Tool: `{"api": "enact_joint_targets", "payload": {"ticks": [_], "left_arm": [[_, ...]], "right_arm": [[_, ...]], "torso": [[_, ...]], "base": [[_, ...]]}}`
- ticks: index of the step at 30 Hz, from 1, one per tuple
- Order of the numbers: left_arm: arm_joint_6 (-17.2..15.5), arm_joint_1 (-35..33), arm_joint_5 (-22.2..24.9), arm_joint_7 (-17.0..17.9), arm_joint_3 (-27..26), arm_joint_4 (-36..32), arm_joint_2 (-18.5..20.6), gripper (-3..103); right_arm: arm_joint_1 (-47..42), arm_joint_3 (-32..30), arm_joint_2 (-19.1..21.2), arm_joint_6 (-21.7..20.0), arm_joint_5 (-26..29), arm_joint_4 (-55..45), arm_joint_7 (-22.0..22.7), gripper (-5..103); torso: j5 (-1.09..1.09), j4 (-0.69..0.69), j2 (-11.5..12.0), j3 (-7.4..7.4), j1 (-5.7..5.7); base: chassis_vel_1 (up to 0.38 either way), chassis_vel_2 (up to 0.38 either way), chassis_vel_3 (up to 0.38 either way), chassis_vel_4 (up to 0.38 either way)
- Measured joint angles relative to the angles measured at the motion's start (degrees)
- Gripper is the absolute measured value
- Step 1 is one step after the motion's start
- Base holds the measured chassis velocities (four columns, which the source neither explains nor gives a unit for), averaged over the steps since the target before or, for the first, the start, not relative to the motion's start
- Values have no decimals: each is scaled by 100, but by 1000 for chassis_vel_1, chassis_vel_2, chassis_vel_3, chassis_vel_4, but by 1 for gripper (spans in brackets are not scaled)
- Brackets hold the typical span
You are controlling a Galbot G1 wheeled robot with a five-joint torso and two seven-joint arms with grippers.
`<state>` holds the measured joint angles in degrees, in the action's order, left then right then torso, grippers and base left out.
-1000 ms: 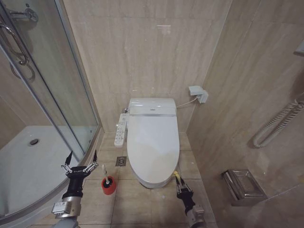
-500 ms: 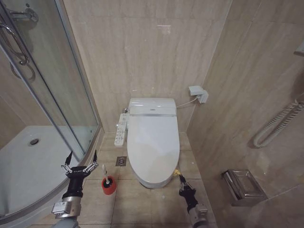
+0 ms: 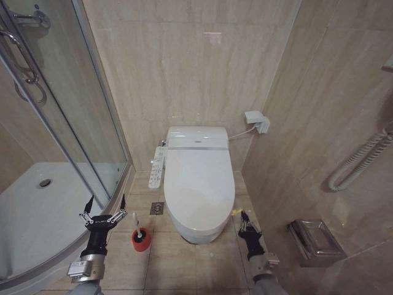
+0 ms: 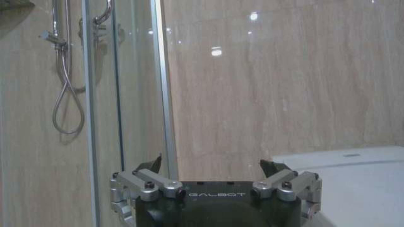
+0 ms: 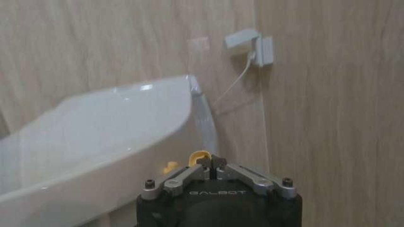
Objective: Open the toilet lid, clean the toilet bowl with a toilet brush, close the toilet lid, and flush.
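**Lid starting to lift, brush in its cup, both arms held low**

Toilet lid point(image 3: 198, 187) is seen slightly raised at its front, its glossy white top facing up, so the toilet bowl beneath is hidden. The toilet stands against the far tiled wall, with the long control panel point(image 3: 157, 168) fixed along its left side. A small white wall box point(image 3: 256, 120) with a cable is mounted on the wall to the right of the tank.

The toilet brush point(image 3: 136, 223) is parked upright in the red cup holder point(image 3: 141, 240) on the floor tiles, just left of the near end of the toilet, beside a small floor drain point(image 3: 156, 208).

The left gripper point(image 3: 103, 207) is held near the left, just beside the curved glass shower door point(image 3: 73, 123), well apart from the lid; its fingers are spread wide and nothing is grasped. In the left wrist view the same spread fingers point(image 4: 146, 166) are shown against the wall, with the lid's edge to one side.

The right gripper point(image 3: 245, 221) is held low at the near right corner of the toilet, close to the lid's rim and gripping the small yellow tab fixed to it. Its fingers are pressed together with the yellow tab between them, as is confirmed in the right wrist view point(image 5: 211, 163).
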<state>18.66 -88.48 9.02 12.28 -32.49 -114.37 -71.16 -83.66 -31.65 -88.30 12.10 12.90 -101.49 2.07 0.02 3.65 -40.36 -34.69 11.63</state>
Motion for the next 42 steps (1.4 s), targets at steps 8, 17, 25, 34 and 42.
{"api": "enact_joint_targets", "payload": {"ticks": [8,17,25,34,42], "left_arm": [[0,0,0,0,0,0,0,100],[0,1,0,0,0,0,1,100],[0,0,0,0,0,0,0,100],[0,0,0,0,0,0,0,100],[0,0,0,0,0,0,0,100]], "right_arm": [[150,-131,-29,-131,385,-512,178,2],[551,-245,48,-344,738,-784,349,2],[1408,-277,229,-538,1040,-461,474,2],[2379,-221,464,-635,1274,115,545,2],[2942,-162,726,-655,1364,573,547,2]], "torso": [[-1,0,0,0,0],[-2,0,0,1,0],[-2,1,-1,1,-1],[-5,0,-1,1,-1],[-5,0,-1,1,-1]], "base": [[0,0,0,0],[0,0,0,0],[0,0,0,0],[0,0,0,0],[0,0,0,0]]}}
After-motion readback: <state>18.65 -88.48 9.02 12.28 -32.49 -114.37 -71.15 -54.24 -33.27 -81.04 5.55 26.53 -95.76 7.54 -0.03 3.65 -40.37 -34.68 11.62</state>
